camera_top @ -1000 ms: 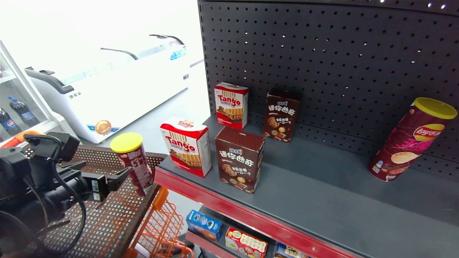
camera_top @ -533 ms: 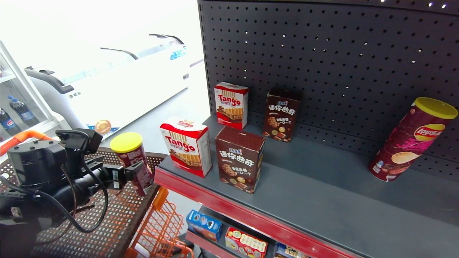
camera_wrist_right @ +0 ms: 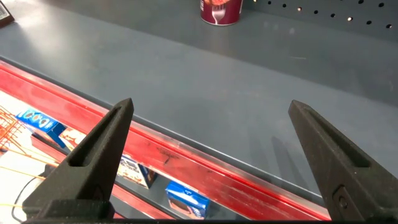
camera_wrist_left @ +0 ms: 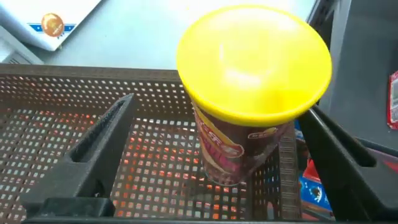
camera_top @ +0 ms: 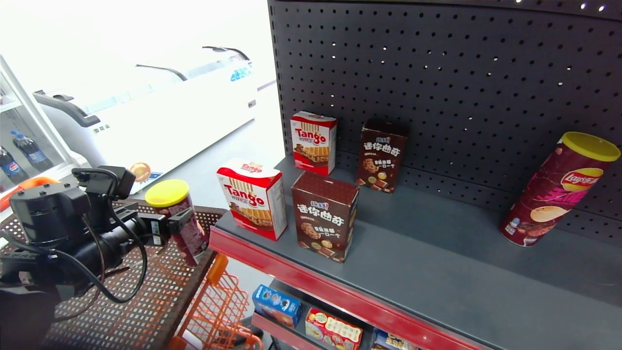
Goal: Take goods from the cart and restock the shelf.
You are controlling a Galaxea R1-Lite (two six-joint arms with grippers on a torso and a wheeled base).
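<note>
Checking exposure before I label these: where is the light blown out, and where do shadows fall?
Head view: the room around the freezer is washed out to white, and light pricks through the pegboard holes. Left wrist view: a soft sheen on the yellow lid. Right wrist view: the grey shelf is evenly lit, with a faint shadow near its red edge.

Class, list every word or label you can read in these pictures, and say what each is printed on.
"Tango": the front red-and-white box and the rear red-and-white box.
"迷你曲奇": the front brown box and the rear brown box.
"Lay's": the leaning can.
Too small or blurred to read: print on the yellow-lidded can, the lower-shelf packs, the bottle labels.
</note>
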